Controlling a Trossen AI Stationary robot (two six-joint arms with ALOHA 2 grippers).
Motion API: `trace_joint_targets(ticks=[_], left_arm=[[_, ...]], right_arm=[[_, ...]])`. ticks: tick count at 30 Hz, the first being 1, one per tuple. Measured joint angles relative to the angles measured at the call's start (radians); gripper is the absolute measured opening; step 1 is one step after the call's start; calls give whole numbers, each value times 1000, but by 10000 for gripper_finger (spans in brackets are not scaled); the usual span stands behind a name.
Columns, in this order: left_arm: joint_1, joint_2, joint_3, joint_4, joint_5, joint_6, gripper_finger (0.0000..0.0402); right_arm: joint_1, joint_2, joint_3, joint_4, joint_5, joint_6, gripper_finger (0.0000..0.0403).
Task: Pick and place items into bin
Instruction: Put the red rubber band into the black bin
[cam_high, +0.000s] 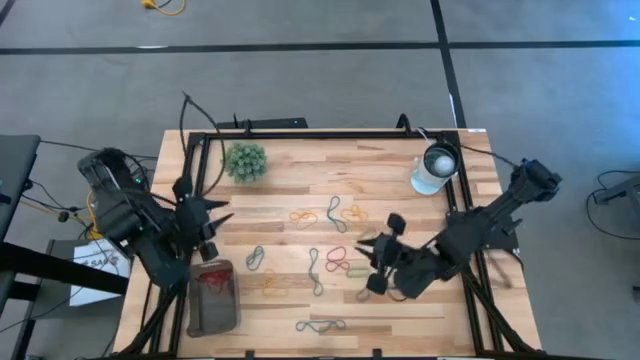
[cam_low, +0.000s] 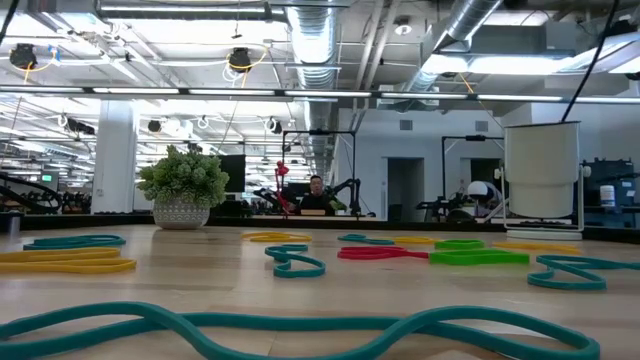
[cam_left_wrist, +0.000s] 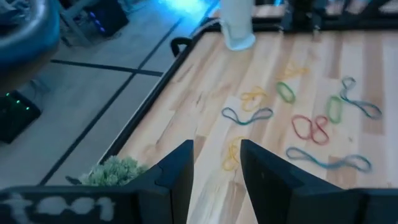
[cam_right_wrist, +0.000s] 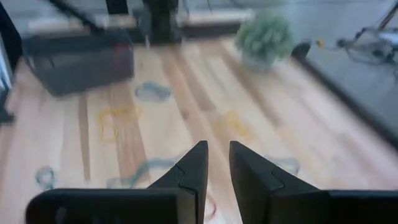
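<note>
Wooden counter (cam_high: 400, 310) carries everything, and the bin (cam_high: 212, 297) at its near left corner serves as landmark. Just above the bin hovers the left pincer (cam_high: 207, 232), fingers apart and empty; well to the bin's right the right pincer (cam_high: 381, 262) hangs over the bands, fingers narrowly parted, empty too. One red band (cam_high: 213, 281) lies inside the bin. Loose bands (cam_high: 338, 260) scatter to its right: light, limp, stretchy, lying flat, so pinching a single strand looks best.

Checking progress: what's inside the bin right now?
Inside the bin, the high view shows one red rubber band near its top end. The tinted floor elsewhere looks bare, though a dark band could hide.
</note>
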Motion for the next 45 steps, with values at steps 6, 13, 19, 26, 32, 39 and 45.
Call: trace_joint_targets(ticks=[6, 13, 19, 26, 32, 39, 45], left_arm=[[-2, -48, -286, 230, -75, -47, 124], [-2, -21, -550, 723, -103, 61, 124], [-1, 1, -637, 858, -151, 118, 124], [-1, 1, -657, 857, -136, 104, 124], [-1, 1, -657, 857, -113, 98, 124], [-1, 1, -657, 857, -95, 65, 124], [-1, 1, -657, 857, -95, 54, 124]], right_arm=[[-26, 158, -94, 205, -126, 70, 60], [-108, 324, -95, 437, -419, 54, 60], [-193, 419, -92, 418, -572, 112, 60], [-262, 426, -90, 380, -574, 160, 60], [-267, 421, -90, 361, -578, 151, 60], [-265, 421, -91, 317, -576, 150, 60], [-265, 421, -91, 301, -552, 150, 60]])
